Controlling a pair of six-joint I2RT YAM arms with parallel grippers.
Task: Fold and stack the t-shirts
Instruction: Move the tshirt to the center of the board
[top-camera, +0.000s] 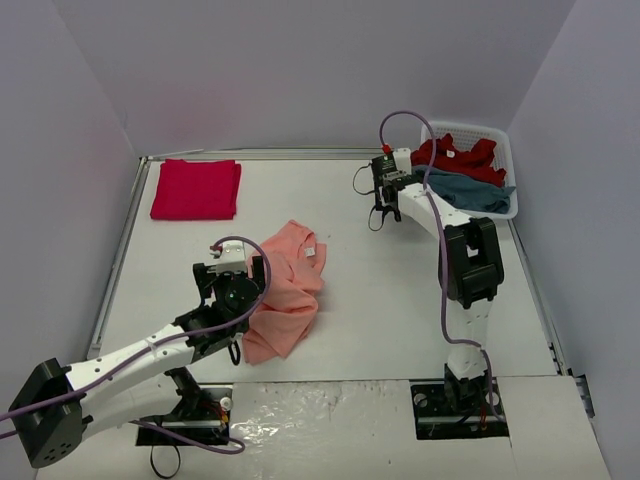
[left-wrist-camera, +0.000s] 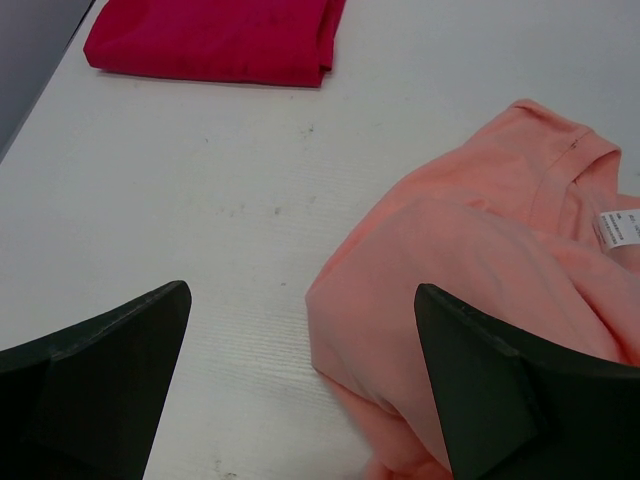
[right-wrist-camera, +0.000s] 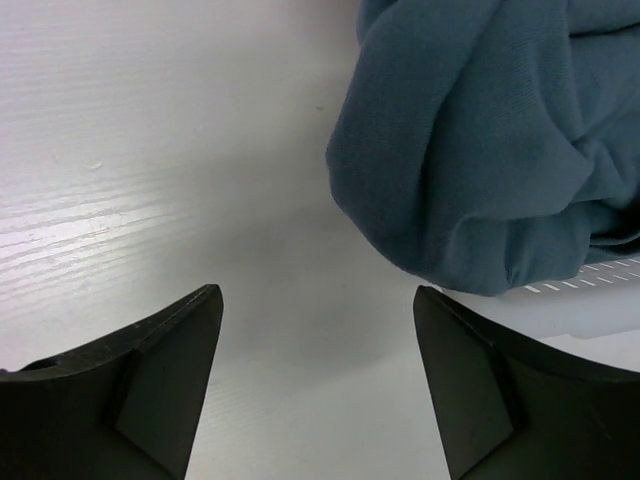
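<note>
Left end effector (top-camera: 234, 348): jaws wide, empty, low over the bench (top-camera: 390, 310). Crimson t-shirt (top-camera: 196, 188): folded flat, far-left corner. Salmon-orange t-shirt (top-camera: 288, 290): crumpled mid-bench, near-left edge under that end effector. Right end effector (top-camera: 381, 214): jaws apart, empty, beside the white basket (top-camera: 483, 127). Teal-blue t-shirt (top-camera: 468, 190): draped over basket rim; red t-shirt (top-camera: 458, 155) behind it.

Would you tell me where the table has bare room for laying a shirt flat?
Bare: the far strip between the folded red shirt and the basket; the middle between the salmon shirt and the right arm. Crowded: the basket corner.
</note>
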